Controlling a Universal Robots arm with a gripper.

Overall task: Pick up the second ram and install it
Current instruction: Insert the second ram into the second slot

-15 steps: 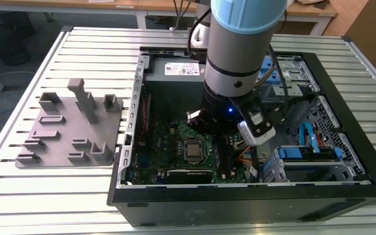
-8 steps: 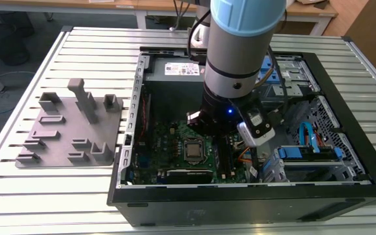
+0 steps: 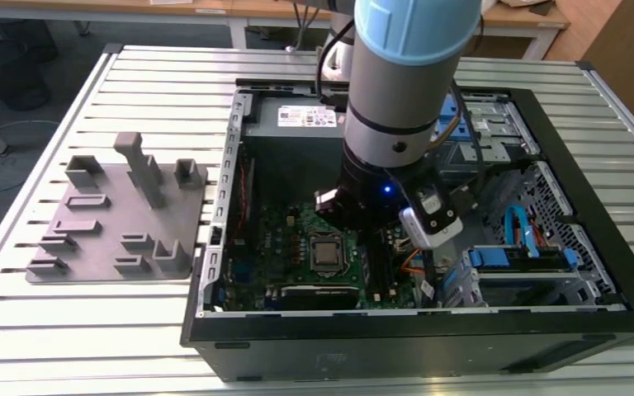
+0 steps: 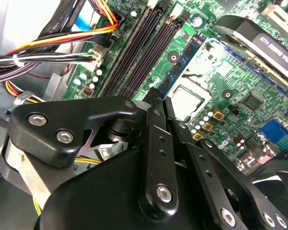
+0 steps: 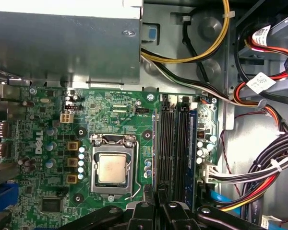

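In both wrist views my gripper hangs over the motherboard inside the open computer case. Its black fingers are shut on the second ram, a thin green stick with black chips and a bluish label that runs out from the fingertips. In the first wrist view this stick shows edge-on between the processor socket and the black memory slots. It stays above the board and off to one side of the slots. A bluish stick stands in the slot farthest from the socket.
The arm reaches down into the black case. Bundles of coloured cables lie beside the slots, and a drive cage sits at the exterior view's right. A grey fixture block with upright posts stands on the slatted table, left of the case.
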